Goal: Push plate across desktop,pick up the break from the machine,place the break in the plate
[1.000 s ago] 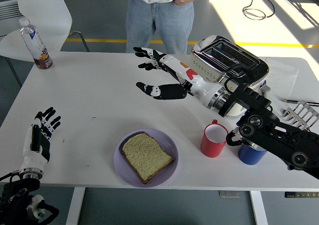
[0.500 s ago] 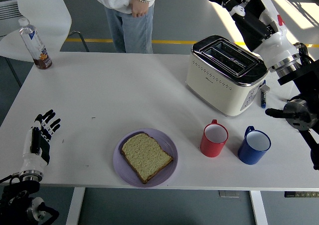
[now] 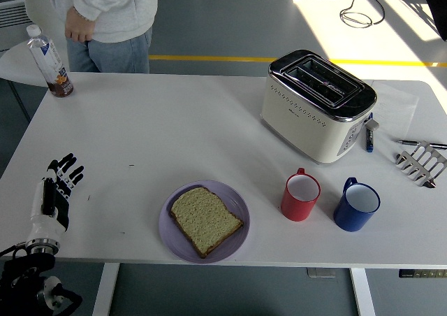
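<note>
Left hand (image 3: pixel 57 189): raised above tabletop (image 3: pixel 154 127) edge, fingers spread, holding nothing
Bread (image 3: pixel 205 219): lying on purple plate (image 3: pixel 237 205), near front edge
Toaster (image 3: pixel 318 105): far right, slots bare

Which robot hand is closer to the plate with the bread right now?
Left. The left robot hand is held above the table's left edge, well left of the plate; the right robot hand is out of view.
</note>
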Robot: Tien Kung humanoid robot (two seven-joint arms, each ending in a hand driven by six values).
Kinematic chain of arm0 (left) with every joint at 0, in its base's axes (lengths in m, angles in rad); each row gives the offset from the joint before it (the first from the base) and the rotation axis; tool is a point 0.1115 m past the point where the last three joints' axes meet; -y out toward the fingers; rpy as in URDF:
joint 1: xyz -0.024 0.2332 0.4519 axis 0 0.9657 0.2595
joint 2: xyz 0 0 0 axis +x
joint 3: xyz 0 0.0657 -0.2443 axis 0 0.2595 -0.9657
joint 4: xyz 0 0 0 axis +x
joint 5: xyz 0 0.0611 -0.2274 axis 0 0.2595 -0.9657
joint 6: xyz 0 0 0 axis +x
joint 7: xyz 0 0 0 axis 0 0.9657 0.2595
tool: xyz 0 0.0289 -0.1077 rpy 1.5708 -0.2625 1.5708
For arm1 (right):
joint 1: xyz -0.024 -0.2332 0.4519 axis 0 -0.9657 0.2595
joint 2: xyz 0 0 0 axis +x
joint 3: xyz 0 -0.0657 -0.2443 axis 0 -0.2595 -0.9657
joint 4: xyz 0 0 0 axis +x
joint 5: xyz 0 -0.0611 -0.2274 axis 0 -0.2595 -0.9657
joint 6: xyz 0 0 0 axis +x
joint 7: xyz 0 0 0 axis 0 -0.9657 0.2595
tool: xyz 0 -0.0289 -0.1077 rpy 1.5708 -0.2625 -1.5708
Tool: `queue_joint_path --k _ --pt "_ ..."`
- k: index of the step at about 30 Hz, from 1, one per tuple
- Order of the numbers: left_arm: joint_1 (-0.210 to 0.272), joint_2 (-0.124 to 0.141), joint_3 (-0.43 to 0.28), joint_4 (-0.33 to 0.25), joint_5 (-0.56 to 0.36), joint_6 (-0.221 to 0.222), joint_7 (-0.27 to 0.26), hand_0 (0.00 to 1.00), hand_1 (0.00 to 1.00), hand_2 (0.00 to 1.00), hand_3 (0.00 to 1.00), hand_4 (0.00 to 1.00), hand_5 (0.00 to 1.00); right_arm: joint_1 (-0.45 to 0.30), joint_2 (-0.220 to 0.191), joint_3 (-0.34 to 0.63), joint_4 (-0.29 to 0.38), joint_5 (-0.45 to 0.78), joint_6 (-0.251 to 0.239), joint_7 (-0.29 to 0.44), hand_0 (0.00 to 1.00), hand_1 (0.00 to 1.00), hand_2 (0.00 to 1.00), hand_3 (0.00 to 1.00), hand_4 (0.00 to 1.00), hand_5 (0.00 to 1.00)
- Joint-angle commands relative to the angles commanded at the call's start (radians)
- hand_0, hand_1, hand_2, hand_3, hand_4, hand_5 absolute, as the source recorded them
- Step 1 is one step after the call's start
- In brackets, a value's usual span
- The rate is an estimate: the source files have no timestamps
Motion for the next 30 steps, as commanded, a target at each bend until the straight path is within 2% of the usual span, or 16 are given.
queue_joint_path --k 5,11,14,15,20,21,30 --pt "-0.002 0.0 -0.006 0.0 -0.002 0.0 0.0 0.805 0.798 0.879 0.785 0.52 0.998 -0.017 -0.035 0.014 0.005 0.006 0.013 -0.01 0.796 0.772 0.808 0.829 0.511 0.47" --pt "-0.001 0.0 -0.013 -0.002 -0.003 0.001 -0.001 0.805 0.797 0.879 0.785 0.522 0.998 -0.026 -0.022 0.011 0.005 0.023 0.018 -0.014 0.799 0.772 0.808 0.828 0.512 0.493" --pt "0.002 0.0 -0.015 -0.002 -0.005 0.001 -0.002 0.805 0.797 0.879 0.785 0.522 0.998 -0.023 -0.003 -0.004 -0.003 0.029 0.018 -0.021 0.799 0.772 0.808 0.828 0.512 0.493" --pt "0.003 0.0 -0.016 -0.002 -0.005 0.002 -0.002 0.805 0.797 0.879 0.785 0.521 0.998 -0.022 0.002 -0.009 -0.006 0.03 0.02 -0.027 0.888 0.822 0.869 0.863 0.534 0.619" --pt "0.0 0.0 -0.017 -0.001 -0.005 0.003 -0.004 0.805 0.797 0.879 0.785 0.521 0.998 -0.019 0.016 -0.025 -0.016 0.031 0.018 -0.042 0.888 0.822 0.869 0.863 0.534 0.619" --pt "-0.001 0.0 -0.017 -0.001 -0.005 0.003 -0.004 0.805 0.797 0.879 0.785 0.521 0.998 -0.019 0.019 -0.026 -0.017 0.033 0.014 -0.041 0.959 0.871 0.907 0.929 0.581 0.816" --pt "-0.006 0.0 -0.02 0.004 -0.006 0.004 -0.005 0.805 0.797 0.879 0.784 0.521 0.998 -0.013 0.031 -0.026 -0.026 0.037 -0.022 -0.028 0.96 0.875 0.909 0.941 0.58 0.816"
